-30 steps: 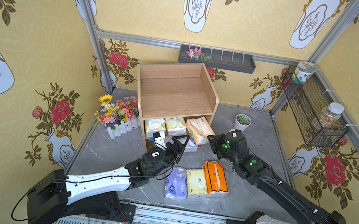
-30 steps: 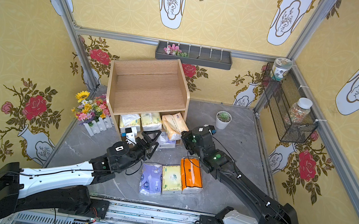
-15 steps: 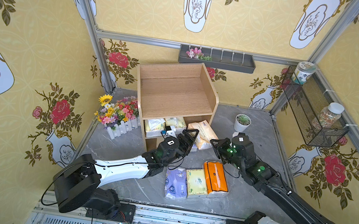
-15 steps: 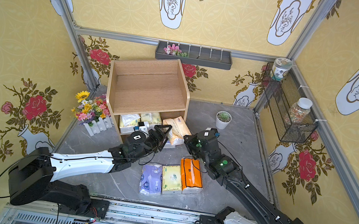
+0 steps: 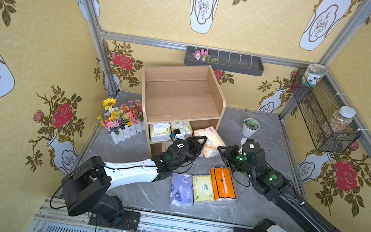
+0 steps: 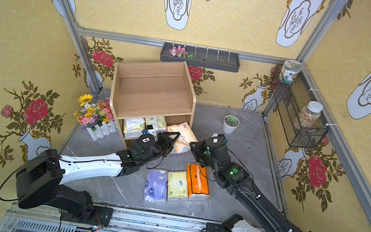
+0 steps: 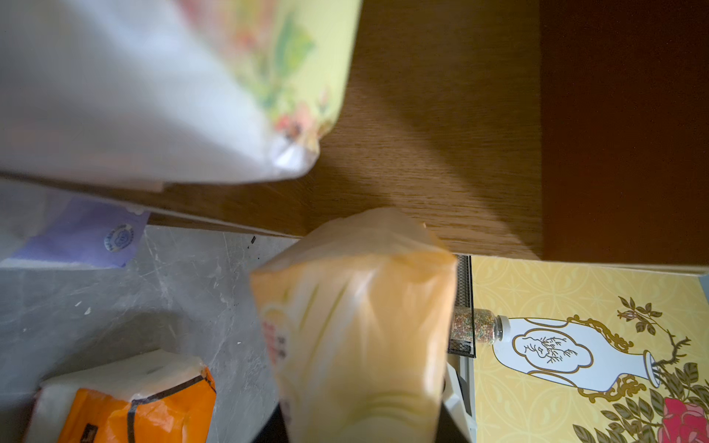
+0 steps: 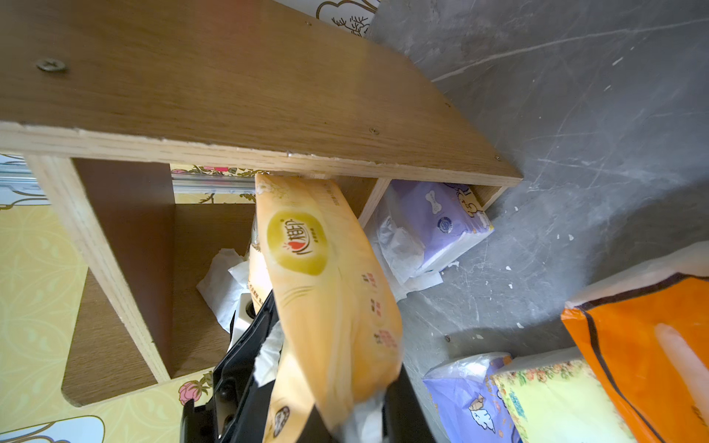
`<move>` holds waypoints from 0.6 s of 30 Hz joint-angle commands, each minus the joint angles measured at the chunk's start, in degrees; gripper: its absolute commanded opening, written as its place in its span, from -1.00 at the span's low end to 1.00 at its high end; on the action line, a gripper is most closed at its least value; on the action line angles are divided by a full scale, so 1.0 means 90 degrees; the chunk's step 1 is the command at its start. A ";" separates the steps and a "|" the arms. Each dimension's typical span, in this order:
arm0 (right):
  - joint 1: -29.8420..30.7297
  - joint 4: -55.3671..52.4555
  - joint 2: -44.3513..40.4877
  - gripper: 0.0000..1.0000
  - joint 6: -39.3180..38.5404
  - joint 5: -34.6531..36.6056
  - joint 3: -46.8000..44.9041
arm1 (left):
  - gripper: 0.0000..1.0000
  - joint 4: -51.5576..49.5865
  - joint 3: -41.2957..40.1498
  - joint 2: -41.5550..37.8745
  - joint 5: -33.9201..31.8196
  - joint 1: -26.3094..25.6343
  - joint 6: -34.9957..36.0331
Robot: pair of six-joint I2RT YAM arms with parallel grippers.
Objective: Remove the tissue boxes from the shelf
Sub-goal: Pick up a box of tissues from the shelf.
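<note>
**Two grippers at one soft pack: a snag, a tear or a drop**

On the shelf (image 5: 181,105), two pale packs (image 5: 159,129) lie on the middle tier. The right wrist view shows a lavender pack (image 8: 441,218) in the bottom tier with loose tissue (image 8: 406,261) beside it.

The left gripper (image 5: 201,144) is closed on the cream pack (image 5: 212,136). That pack leans half out at the shelf's right front corner, its far end touching the edge of a board. A straight pull could catch that end and drag the light shelf or split the wrap. The hold is on soft plastic, so the pack may sag and slide free.

The right gripper (image 5: 221,154) stands at the same pack, and I cannot tell whether it pinches. If both hold and move apart, the wrap stretches or rips. If neither holds firmly, the pack falls toward the orange pack (image 5: 222,184), the right end of the row of three on the table (image 5: 123,152). Fingers this close may also knock together.
</note>
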 commanded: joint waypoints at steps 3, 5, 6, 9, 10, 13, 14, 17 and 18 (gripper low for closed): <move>0.0010 -0.0624 -0.0163 -0.01 -0.0902 -0.0068 0.0112 | -0.52 0.0167 -0.0063 -0.0085 0.0035 0.0008 0.0228; 0.0010 -0.0980 -0.0229 0.16 -0.1479 -0.0036 0.0246 | -0.53 0.0151 -0.0083 -0.0156 0.0134 0.0008 0.0412; 0.0002 -0.1218 -0.0268 0.23 -0.1803 -0.0008 0.0359 | -0.53 0.0144 -0.0107 -0.0213 0.0214 0.0008 0.0562; 0.0000 -0.1872 -0.0406 0.47 -0.2895 0.0081 0.0726 | -0.53 -0.0058 -0.0183 -0.0419 0.0496 0.0008 0.1038; -0.0009 -0.2027 -0.0444 0.50 -0.3233 0.0093 0.0837 | -0.52 -0.0122 -0.0221 -0.0493 0.0582 0.0008 0.1189; -0.0018 -0.2527 -0.0473 0.67 -0.4126 0.0053 0.1252 | -0.51 -0.0355 -0.0379 -0.0741 0.0924 0.0008 0.1646; -0.0028 -0.2622 -0.0441 0.70 -0.4411 -0.0117 0.1383 | -0.51 -0.0443 -0.0415 -0.0816 0.1048 0.0008 0.1820; -0.0153 -0.2846 -0.0191 0.71 -0.4980 -0.0900 0.1738 | -0.52 -0.0472 -0.0612 -0.1048 0.1490 0.0016 0.2170; -0.0227 -0.2872 -0.0110 0.72 -0.5087 -0.1224 0.1814 | -0.52 -0.0400 -0.0684 -0.1119 0.1666 0.0016 0.2248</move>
